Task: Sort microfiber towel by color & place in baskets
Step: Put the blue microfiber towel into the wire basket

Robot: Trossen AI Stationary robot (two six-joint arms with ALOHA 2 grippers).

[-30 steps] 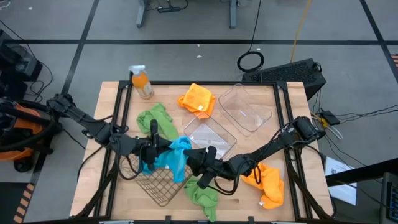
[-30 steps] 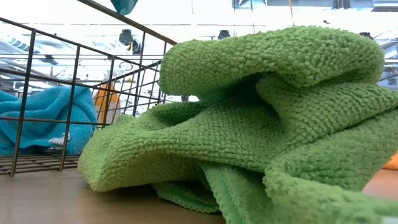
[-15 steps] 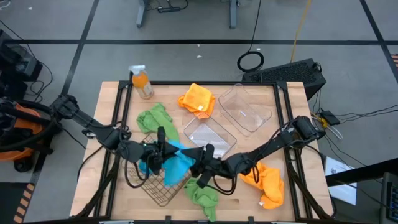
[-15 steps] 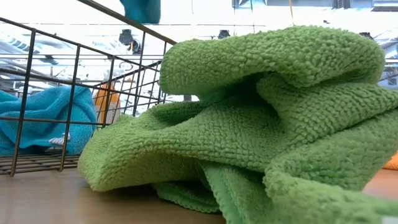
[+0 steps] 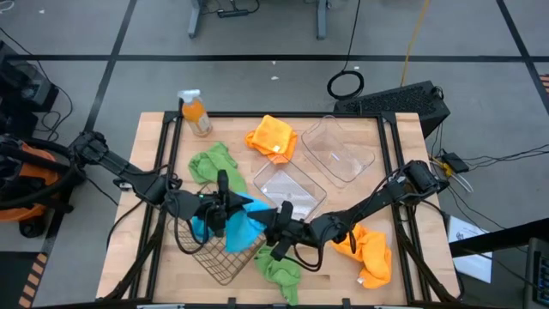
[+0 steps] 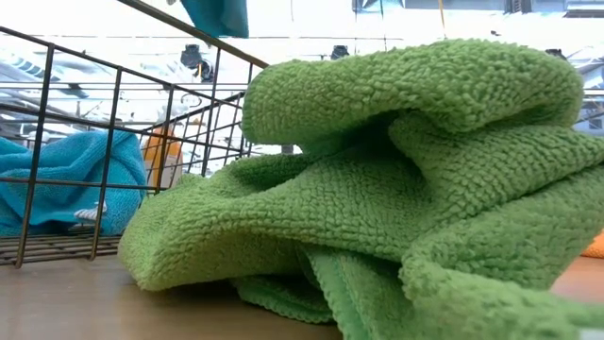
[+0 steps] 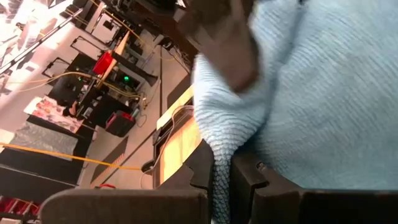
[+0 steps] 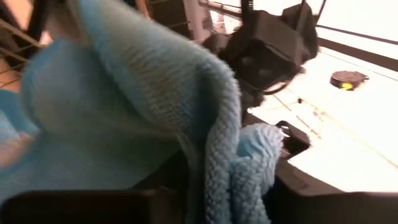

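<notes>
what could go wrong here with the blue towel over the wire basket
Both tools, left and right, pinch the same blue towel above the wire basket. If only one opens, it may hang over the rim rather than drop in beside the other blue towel. The green towel lies against the basket, so the right arm could drag it.

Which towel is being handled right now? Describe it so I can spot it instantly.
Find the dark wire basket at the table's front-left. Above it, the left gripper and right gripper both hold one bright blue towel hanging in folds from them. It is the only towel off the table; another blue towel already lies inside the basket.
</notes>
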